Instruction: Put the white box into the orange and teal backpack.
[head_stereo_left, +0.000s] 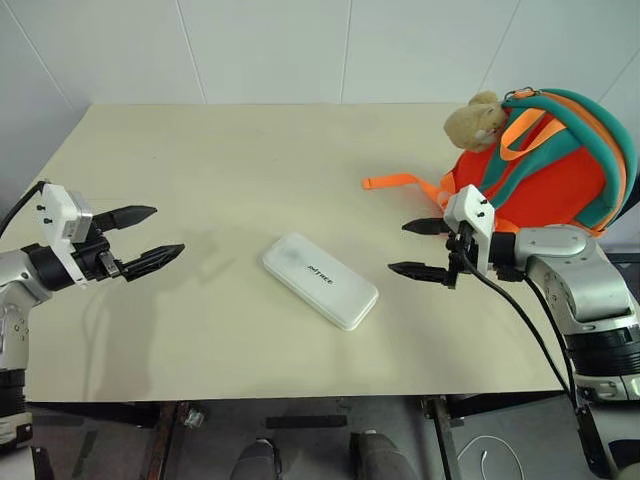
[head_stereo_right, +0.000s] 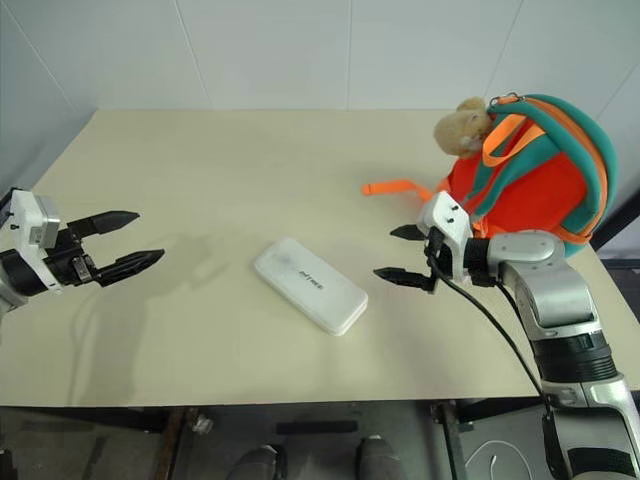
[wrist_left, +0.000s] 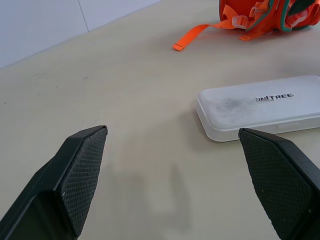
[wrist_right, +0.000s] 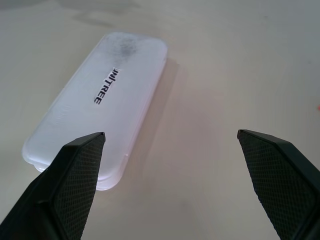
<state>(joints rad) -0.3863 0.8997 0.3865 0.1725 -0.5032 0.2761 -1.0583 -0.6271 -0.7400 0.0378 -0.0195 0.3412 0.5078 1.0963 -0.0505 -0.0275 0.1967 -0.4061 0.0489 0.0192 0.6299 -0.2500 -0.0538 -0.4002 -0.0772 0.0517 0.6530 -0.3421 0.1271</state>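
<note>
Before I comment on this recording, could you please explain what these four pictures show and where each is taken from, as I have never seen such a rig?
This is a humanoid robot with two arms, each ending in a gripper of two black fingers. The two wide pictures come from a stereo camera on its head, looking down over a beige table. The other two come from cameras on the wrists, looking out between each gripper's own fingers.

On the table the white box lies flat near the middle, and the orange and teal backpack stands at the robot's right, a tan plush toy on it. The left gripper and the right gripper hover on either side of the box, both open, holding nothing.
</note>
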